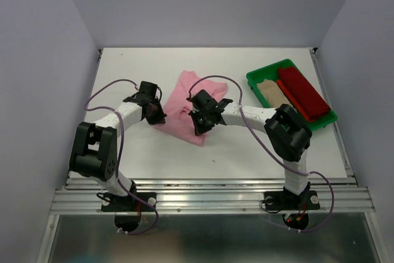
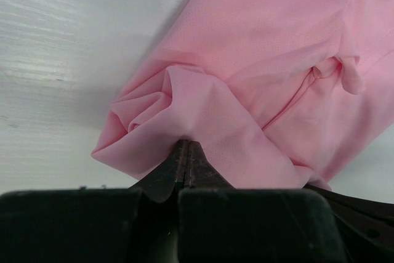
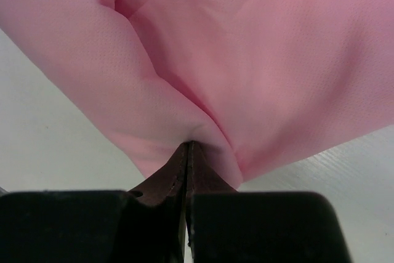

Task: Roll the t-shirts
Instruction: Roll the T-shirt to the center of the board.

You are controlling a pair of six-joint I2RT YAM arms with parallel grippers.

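Note:
The light pink t-shirt (image 1: 188, 106) lies crumpled on the white table. My left gripper (image 1: 155, 115) is shut on the shirt's near left corner, and the cloth (image 2: 203, 109) bunches up at its tips (image 2: 186, 145). At the near right edge, my right gripper (image 1: 200, 124) is shut on a fold of the same shirt (image 3: 203, 72), with the pinch at its tips (image 3: 189, 145). A dark red t-shirt (image 1: 303, 92) and a beige t-shirt (image 1: 269, 92) lie in the green tray (image 1: 261, 73).
The green tray stands at the back right of the table (image 1: 129, 152). Grey walls close the table in on the left, back and right. A metal rail (image 1: 209, 198) runs along the near edge by the arm bases.

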